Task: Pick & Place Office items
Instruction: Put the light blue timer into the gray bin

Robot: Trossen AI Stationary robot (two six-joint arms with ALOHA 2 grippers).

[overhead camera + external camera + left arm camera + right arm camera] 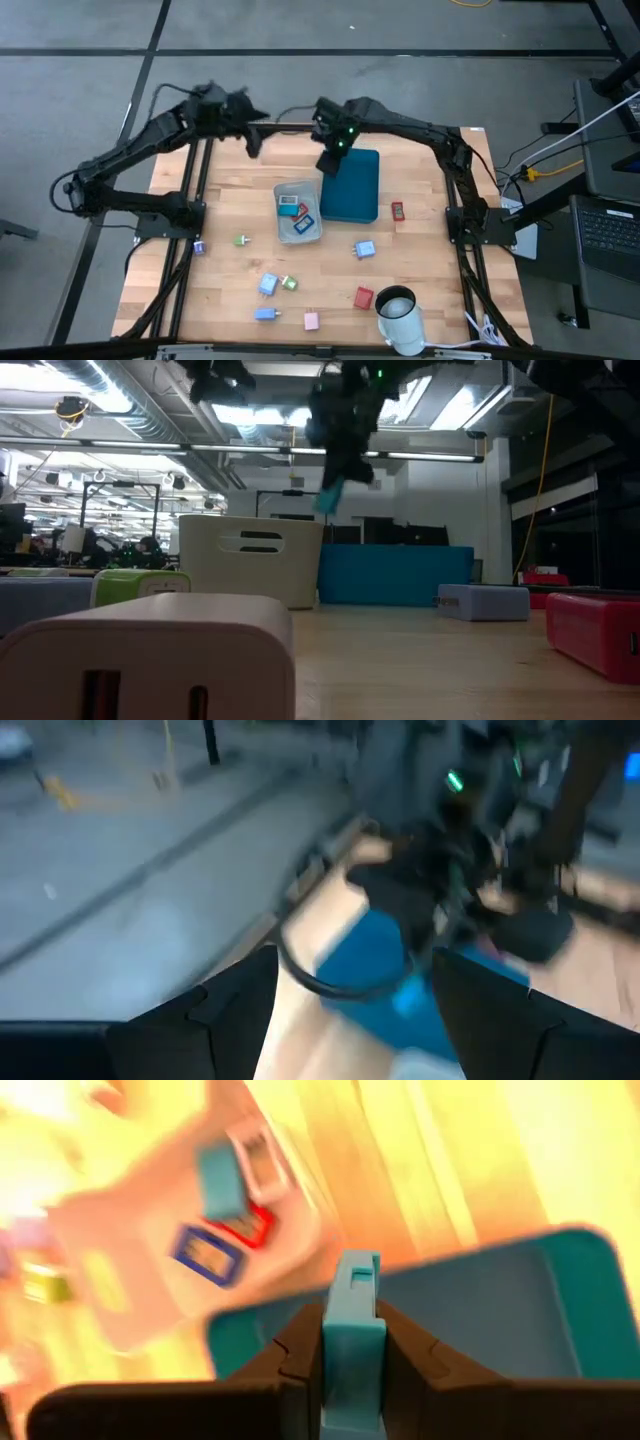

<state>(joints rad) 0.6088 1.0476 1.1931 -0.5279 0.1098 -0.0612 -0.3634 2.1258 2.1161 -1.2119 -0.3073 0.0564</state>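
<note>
High view: counted three or four small office items already in the grey bin [298, 213], among them a light blue one [287, 203], a red one [303, 211] and a blue-framed one [306, 222]. Found the teal tray [352, 186] just beside the bin, apparently empty. Saw the right gripper [330, 162] raised above the tray's far end, jaws clamped on a light blue piece [352, 1342], shown plainly in the right wrist view. Noted the left gripper [252, 140] hanging beyond the bin, jaws spread and holding nothing. Left lying on the bench [420, 250]: roughly ten pieces, including a red block [364, 297], a pink one [311, 320], a green one [241, 240] and several blue ones. Judged the sorting less than half done, with one piece in transit.
</note>
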